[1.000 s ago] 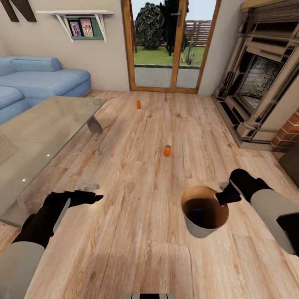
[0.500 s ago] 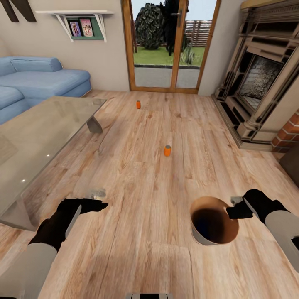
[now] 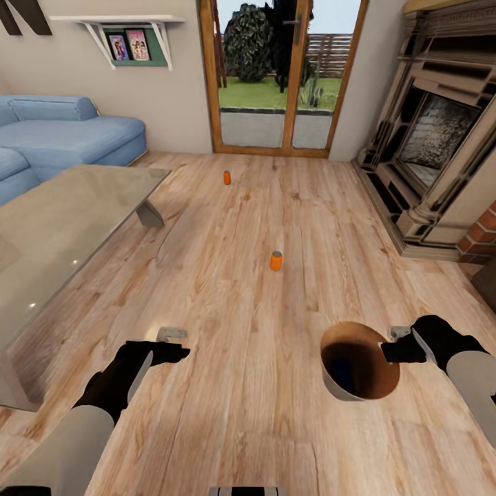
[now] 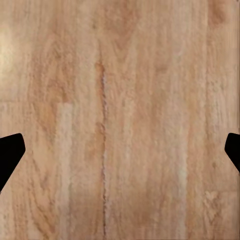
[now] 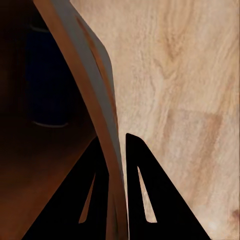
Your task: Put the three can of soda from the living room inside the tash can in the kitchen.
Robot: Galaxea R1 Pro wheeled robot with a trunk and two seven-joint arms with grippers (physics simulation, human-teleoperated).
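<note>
The trash can [image 3: 344, 386] is held by its rim in the closed right tool [image 3: 390, 353]; what is probably the blue can [image 5: 47, 75] lies inside. Two orange cans [image 3: 276, 260] are left farther off on the floor [image 3: 234, 413]. The left tool [image 4: 120, 150] is held wide open, empty.

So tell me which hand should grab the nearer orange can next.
Left. The left hand is open and empty, while the right hand is clamped on the rim of the trash can. The nearer orange can stands on the floor ahead, between both arms.

— What's the room like?
— Wood plank floor [image 3: 234, 275], light blue sofa [image 3: 62, 134], glass-topped coffee table [image 3: 62, 227].
— And beyond?
— Wood-framed glass doors [image 3: 279, 72] onto a garden, an ornate fireplace [image 3: 434, 138], a wall shelf [image 3: 127, 34].
</note>
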